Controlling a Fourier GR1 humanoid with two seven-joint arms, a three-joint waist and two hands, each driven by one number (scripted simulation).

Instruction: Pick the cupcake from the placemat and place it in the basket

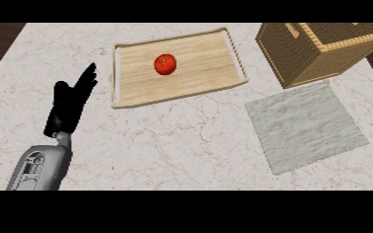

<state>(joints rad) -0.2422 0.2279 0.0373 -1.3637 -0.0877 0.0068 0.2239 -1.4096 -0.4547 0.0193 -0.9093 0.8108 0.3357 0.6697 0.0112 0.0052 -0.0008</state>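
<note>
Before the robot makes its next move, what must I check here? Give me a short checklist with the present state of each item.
1. Cupcake on the grey cloth placemat: not ok, none shows there.
2. Cupcake inside the woven wicker basket: cannot tell, interior hidden.
3. Left robot hand: ok, open, holds nothing.
4. Right robot hand: cannot tell, not in view.
5. Wooden tray: ok, holds only a red tomato, apart from the basket.

Woven wicker basket [306,54], wooden tray [138,86] (matt), marble counter [160,148].
</note>
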